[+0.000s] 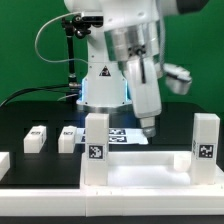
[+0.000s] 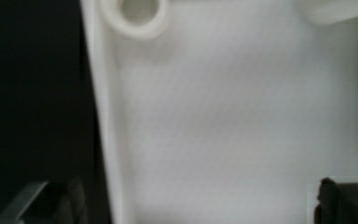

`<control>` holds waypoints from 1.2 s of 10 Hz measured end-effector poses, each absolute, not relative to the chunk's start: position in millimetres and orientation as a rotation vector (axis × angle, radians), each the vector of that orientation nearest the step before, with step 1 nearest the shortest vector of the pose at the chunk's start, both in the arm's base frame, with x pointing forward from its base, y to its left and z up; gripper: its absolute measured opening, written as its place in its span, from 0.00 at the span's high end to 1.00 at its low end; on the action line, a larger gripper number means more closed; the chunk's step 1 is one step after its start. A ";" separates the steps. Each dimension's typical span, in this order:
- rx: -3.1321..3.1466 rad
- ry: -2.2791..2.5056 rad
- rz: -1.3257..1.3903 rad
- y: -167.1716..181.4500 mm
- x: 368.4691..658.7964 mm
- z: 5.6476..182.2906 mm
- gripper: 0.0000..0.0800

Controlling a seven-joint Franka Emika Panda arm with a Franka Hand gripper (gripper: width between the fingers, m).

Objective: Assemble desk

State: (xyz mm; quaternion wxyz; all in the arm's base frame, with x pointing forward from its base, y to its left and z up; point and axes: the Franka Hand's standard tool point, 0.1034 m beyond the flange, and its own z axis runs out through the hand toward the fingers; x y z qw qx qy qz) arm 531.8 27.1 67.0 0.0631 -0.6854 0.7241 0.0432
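While going across from the exterior view's left, first a loose leg (image 1: pixel 36 138) and a second loose leg (image 1: pixel 67 138), both lying on the black table (image 1: pixel 15 122), well apart from the gripper. Not yet put on the desk. Safe enough there.

Next, a standing leg (image 1: pixel 97 136), upright at a front corner of the desk panel (image 1: pixel 135 172). Looks set in its hole, but cannot tell how tight. Could wobble or tip over if knocked by the arm.

Then the marker board (image 1: pixel 122 136), flat on the table behind the panel. Not a desk part, so best left alone.

Just beside that, the gripper (image 1: pixel 148 126), pointing down, close to the back edge of the panel. Seen from the wrist view: fingers (image 2: pixel 37 200) spread wide apart, pinching nothing. One finger over the black table, the other over the white panel, with a round corner hole (image 2: pixel 140 18) farther along. Trouble likely from here: coming down like this could press a finger on top of the panel, not beside it. Could shove the panel, twist it, and shake both standing legs. Closing crooked could also lose the edge.

Last, the other standing leg (image 1: pixel 205 140), upright at the corner on the exterior view's right. Could get hit by a wide swing to that side.
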 end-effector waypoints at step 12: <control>-2.156 2.212 0.225 41.9 506.6 10.6 0.88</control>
